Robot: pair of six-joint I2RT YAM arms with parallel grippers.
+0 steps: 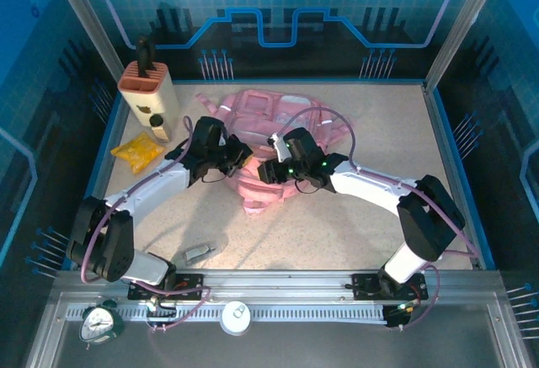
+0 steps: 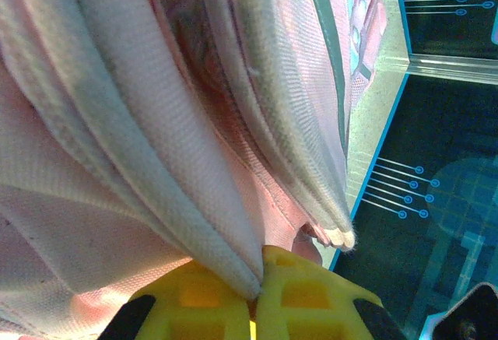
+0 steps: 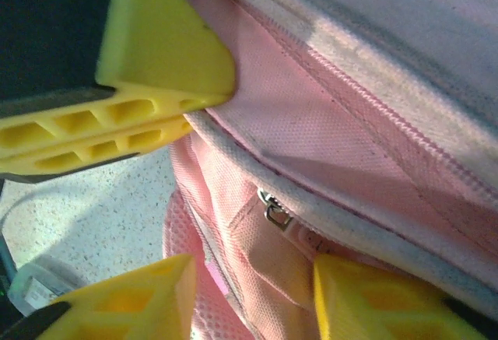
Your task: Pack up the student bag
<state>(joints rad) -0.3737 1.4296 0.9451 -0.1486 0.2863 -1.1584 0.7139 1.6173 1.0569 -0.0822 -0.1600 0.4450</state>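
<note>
The student bag (image 1: 271,109), a soft pink backpack with pale panels, lies in the middle of the table. My left gripper (image 1: 239,156) is just left of its middle. In the left wrist view that left gripper (image 2: 261,287) is shut on a pale piped seam of the student bag (image 2: 156,122). My right gripper (image 1: 269,171) sits just right of it over the bag. Seen from the right wrist, the right gripper (image 3: 250,309) is open. Its yellow fingertips (image 3: 132,303) stand either side of a pink fold below a metal zip pull (image 3: 274,210).
A yellow packet (image 1: 139,151) lies at the left, with a beige holder (image 1: 148,90) behind it. A small grey object (image 1: 200,253) rests near the front edge. A green clock (image 1: 99,324) and a white disc (image 1: 236,316) sit on the front rail.
</note>
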